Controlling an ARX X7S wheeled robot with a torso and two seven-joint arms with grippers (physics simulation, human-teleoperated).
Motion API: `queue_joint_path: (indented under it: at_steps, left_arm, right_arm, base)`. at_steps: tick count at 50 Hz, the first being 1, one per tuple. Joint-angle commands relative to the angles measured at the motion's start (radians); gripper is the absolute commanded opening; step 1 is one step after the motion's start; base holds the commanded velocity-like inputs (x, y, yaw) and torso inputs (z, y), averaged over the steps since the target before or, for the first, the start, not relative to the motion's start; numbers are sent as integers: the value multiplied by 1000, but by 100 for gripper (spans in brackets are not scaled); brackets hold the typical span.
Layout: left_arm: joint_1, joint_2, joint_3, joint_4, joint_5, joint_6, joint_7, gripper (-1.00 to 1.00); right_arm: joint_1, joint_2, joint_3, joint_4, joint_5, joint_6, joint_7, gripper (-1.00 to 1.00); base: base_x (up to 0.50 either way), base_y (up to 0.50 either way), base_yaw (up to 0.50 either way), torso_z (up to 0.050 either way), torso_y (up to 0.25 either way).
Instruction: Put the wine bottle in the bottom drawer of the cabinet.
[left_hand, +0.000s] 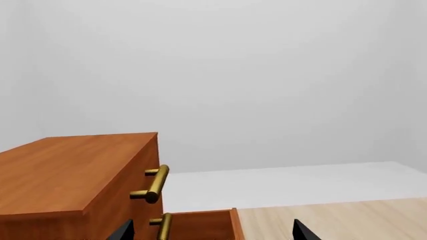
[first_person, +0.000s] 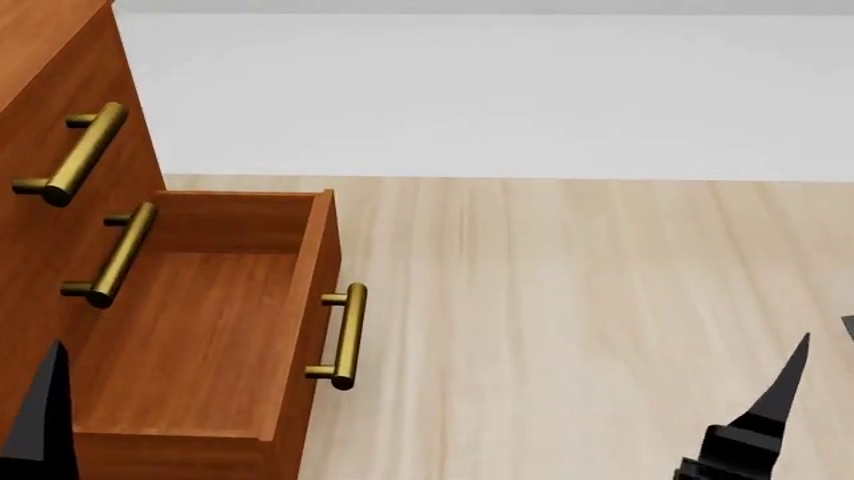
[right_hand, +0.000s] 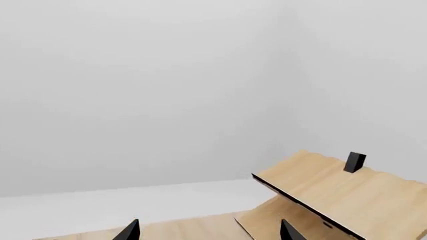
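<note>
Looked first at the left gripper (left_hand: 213, 233) in its own wrist view: only two dark fingertips (left_hand: 124, 231) showed, set wide apart, released, grasping nothing. Found the same at the right gripper (right_hand: 209, 233), fingertips (right_hand: 131, 231) spread and loose with nothing between them. In the head view, caught one black finger of each arm at the near edge, the left beside the near corner of the bottom drawer (first_person: 310, 300), the right well apart over the pale wood floor (first_person: 574, 300). Found that drawer pulled out from the base of the cabinet (first_person: 54, 80), at the robot's left, its shallow reddish-brown box open upward. Noted a brass bar handle (first_person: 344, 335) on the outer face of the front panel, turned toward the floor side. Above and behind it, counted two more brass handles (first_person: 114, 255) on closed drawer fronts, one higher than the other. From the left wrist, saw the flat top of the cabinet, a handle under its edge, and the open drawer's corner just below. Farther off, from the right wrist, made out a slanted light-wood rack (right_hand: 333, 192) with a small black block (right_hand: 353, 162) standing on its upper board. Beyond everything, met a plain pale wall (right_hand: 147, 90). Could not tell, from any view, where the wine bottle lay.
</note>
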Motion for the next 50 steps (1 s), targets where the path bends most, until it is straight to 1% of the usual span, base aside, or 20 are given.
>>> queue_joint_path:
  at_steps: [1,18,24,50]
  left_arm:
    - [14,0,-23,0,-9,-11,3,100]
    - [53,-8,-42,-13,0,-14,18,100]
    - [62,-3,-52,-15,-1,-17,19,100]
    - [106,-1,-86,-26,7,-12,35,100]
  right_arm:
    - [-10,-21,71,48,51,10,12,100]
    - [-54,-32,88,90,26,-13,29,100]
    - [-70,-34,120,96,38,-22,28,100]
    - [-31,-30,126,236,29,-55,16,100]
  base:
    - [0,0,0,0,0]
    - [0,0,0,0,0]
    - [0,0,0,0,0]
    - [0,0,0,0,0]
